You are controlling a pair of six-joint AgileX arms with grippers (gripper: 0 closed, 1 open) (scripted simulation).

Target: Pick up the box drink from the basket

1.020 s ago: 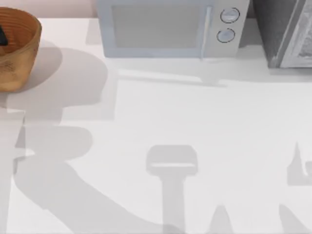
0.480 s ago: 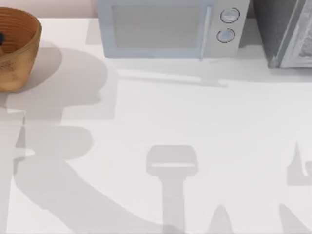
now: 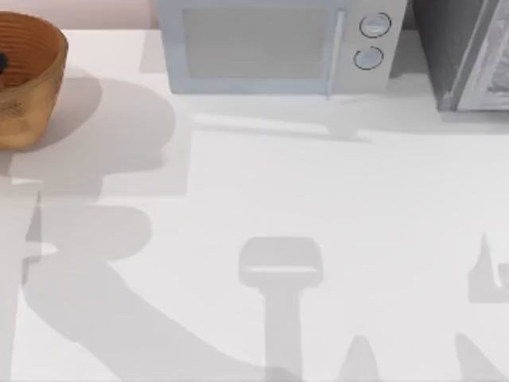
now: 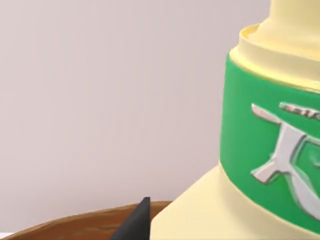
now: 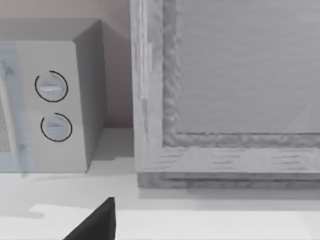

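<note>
At the table's far left corner sits the basket (image 3: 28,79). The left wrist view shows the box drink (image 4: 260,145) close above its rim; whether the left gripper grips it, I cannot tell. Lifting straight up should clear the rim.

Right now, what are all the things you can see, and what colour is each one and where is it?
basket: one, orange-brown woven, far left corner of the table.
box drink: one, cream with a green band, close to the left wrist camera, above the basket rim.
microwave: one, white with two round dials, at the back of the table, middle.
grey cabinet: one, grey, back right, beside the microwave.
table: one, white.
left pincer: dark fingertip beside the box drink.
right pincer: dark fingertip, facing the microwave and cabinet.
</note>
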